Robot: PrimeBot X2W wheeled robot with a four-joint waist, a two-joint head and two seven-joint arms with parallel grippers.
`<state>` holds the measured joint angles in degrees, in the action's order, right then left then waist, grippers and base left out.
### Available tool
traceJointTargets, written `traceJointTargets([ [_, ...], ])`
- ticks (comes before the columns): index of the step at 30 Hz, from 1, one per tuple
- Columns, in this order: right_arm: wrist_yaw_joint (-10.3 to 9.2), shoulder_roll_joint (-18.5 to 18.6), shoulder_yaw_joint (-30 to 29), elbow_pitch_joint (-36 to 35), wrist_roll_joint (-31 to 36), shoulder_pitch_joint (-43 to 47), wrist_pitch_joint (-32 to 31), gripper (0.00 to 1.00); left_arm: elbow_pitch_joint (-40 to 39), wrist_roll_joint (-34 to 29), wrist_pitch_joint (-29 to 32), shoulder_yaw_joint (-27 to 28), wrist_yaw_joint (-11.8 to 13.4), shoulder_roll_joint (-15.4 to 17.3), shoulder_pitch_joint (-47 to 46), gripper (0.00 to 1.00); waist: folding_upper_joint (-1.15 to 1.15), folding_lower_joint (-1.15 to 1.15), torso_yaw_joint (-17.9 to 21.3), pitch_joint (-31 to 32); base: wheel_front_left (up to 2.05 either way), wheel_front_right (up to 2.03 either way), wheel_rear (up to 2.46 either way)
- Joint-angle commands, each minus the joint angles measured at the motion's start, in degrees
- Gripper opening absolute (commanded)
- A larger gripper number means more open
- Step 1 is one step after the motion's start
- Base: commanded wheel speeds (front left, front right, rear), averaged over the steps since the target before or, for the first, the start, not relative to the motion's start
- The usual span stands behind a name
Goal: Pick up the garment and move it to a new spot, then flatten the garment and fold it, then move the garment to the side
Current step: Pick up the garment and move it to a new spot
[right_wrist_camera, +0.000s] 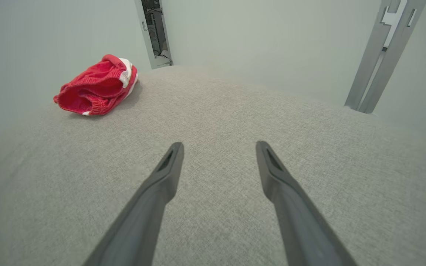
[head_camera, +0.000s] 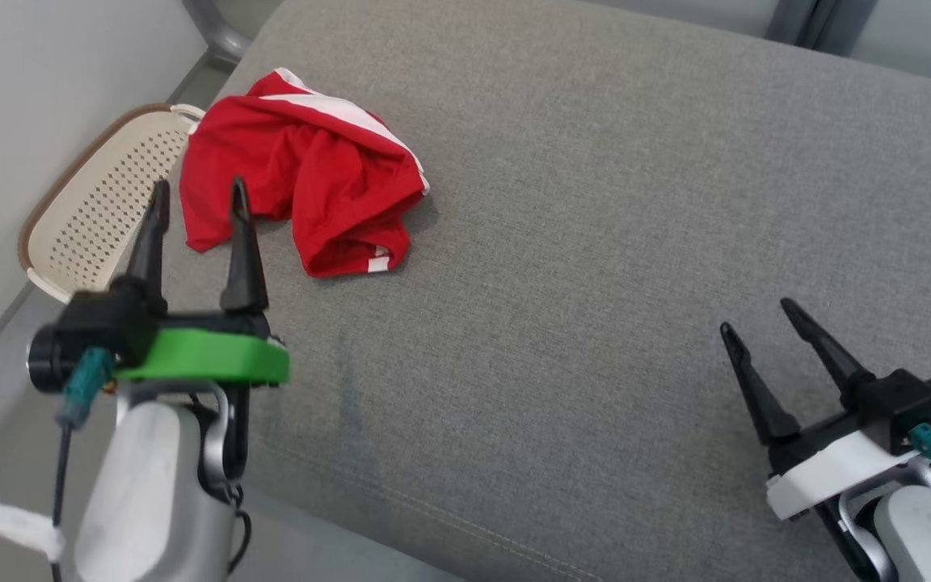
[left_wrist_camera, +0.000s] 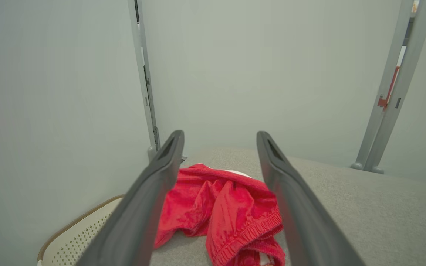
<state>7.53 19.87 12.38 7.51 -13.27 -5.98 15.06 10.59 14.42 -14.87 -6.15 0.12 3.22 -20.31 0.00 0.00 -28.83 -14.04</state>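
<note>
Your right pincer sits spread and empty at lower right over the grey cushion. Your left pincer, also wide and holding nothing, points at the crumpled red garment at upper left, probably lining up the pickup. Beyond it, the perforated basket has nothing in the part you can see.

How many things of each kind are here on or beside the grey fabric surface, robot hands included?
Crumpled red cloth garment with white stripes: 1
Cream perforated plastic basket: 1
Black two-fingered grippers (left gripper, right gripper): 2
Total: 4
</note>
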Motion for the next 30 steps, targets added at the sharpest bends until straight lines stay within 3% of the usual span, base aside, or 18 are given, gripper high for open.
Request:
traceJointTargets([
  [1,-0.09,1.1,-0.5,-0.6,0.4,-1.0,0.1,1.00,2.3,0.8,1.5,0.7,-0.4,1.0,-3.8,1.00,0.00,0.00,2.1,-6.1,0.00,0.00,0.00],
  [5,-0.09,3.6,-1.5,-2.2,0.7,-3.0,0.1,1.00,10.5,1.8,9.9,1.8,-0.9,4.2,-14.2,1.00,0.00,0.00,3.7,-10.3,0.00,0.00,0.00],
  [10,-0.09,5.6,-3.5,-4.0,1.2,-4.2,0.1,1.00,20.7,6.4,21.7,2.5,-4.6,6.3,-25.4,1.00,0.00,0.00,4.7,-15.3,0.00,0.00,0.00],
  [16,-0.09,6.5,-4.8,-5.1,1.4,-5.3,0.1,1.00,32.3,12.5,31.8,3.2,-6.9,8.2,-34.4,1.00,0.00,0.00,6.1,-19.2,0.00,0.00,0.00],
  [22,-0.12,6.6,-5.0,-4.7,1.5,-6.8,0.0,1.00,41.0,20.2,36.9,5.2,-7.5,7.6,-38.5,1.00,0.00,0.00,7.5,-21.5,0.00,0.00,0.00],
  [26,-0.16,6.5,-5.2,-4.6,1.7,-7.5,-0.2,1.00,43.1,22.9,37.8,3.2,-7.6,7.8,-38.8,1.00,0.00,0.00,8.4,-22.4,0.00,0.00,0.00],
  [27,-0.16,6.5,-5.4,-4.5,1.8,-7.6,-0.2,1.00,43.1,23.7,38.3,2.4,-7.6,7.7,-38.5,0.00,0.00,0.00,8.5,-22.5,0.00,0.00,0.00],
  [30,-0.16,6.5,-5.5,-4.2,1.7,-7.6,-0.4,1.00,42.0,25.1,36.7,-0.7,-7.7,9.7,-37.2,0.00,0.00,0.00,9.1,-22.5,0.00,0.00,0.00],
])
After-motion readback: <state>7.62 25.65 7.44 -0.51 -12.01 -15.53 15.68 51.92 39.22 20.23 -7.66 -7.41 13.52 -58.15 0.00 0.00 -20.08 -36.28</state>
